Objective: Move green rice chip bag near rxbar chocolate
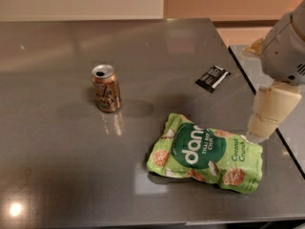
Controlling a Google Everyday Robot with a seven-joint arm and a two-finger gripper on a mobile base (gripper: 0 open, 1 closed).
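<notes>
The green rice chip bag (206, 153) lies flat on the grey table, front right, with its "dang" circle facing up. The rxbar chocolate (213, 78) is a small black wrapper with white stripes. It lies further back, near the table's right edge, well apart from the bag. My gripper (261, 131) hangs at the right on the grey-and-cream arm (285, 51). In this view its tip appears by the bag's upper right corner, and I cannot tell how high it is or whether it touches the bag.
A gold-orange drink can (106, 88) stands upright left of centre, well left of the bag. The table's right edge (248, 82) runs just past the bar, with a gap and a second surface (290, 132) beyond it. The front edge is just below the bag.
</notes>
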